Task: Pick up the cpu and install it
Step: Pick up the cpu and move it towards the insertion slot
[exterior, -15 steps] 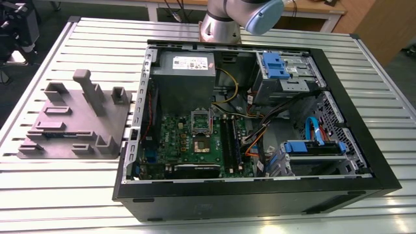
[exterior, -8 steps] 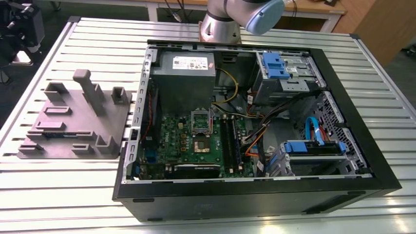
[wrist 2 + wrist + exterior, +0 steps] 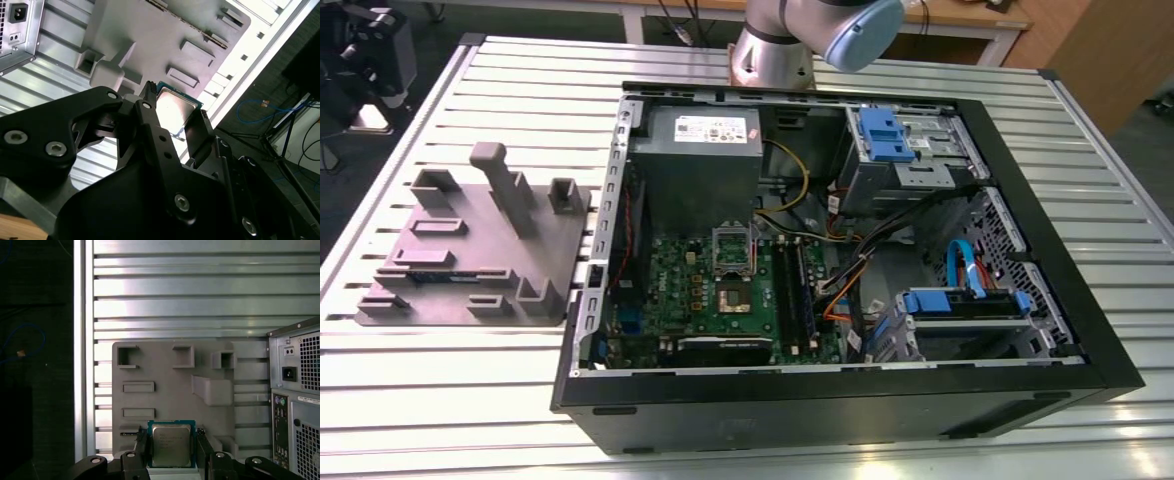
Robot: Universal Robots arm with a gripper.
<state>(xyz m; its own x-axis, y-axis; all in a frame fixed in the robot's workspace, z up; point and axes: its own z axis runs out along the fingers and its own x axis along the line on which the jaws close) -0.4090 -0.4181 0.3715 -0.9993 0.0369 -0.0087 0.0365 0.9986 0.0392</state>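
Evidently the small square cpu with a silver metal top (image 3: 171,445) is pinched between the fingers of the black gripper (image 3: 172,440), held well above the grey moulded tray (image 3: 165,375). Carry step, I judge. Seating calls for square alignment over the green motherboard's socket (image 3: 736,293), mid-frame in the exterior view.

Exterior view: even, bright overhead light. The slatted metal table (image 3: 454,400) shows broad pale streaks of glare, and the inside of the computer case (image 3: 720,270) is dim and shadowed below its walls.

First wrist view: the table slats are near white along the edge, while the floor (image 3: 35,340) beside them is almost black. The cpu (image 3: 171,445) top carries a soft sheen.

Second wrist view: the black gripper (image 3: 175,106) is underexposed and soft close to the lens, with small specular glints on its screws. The far slats are washed out.
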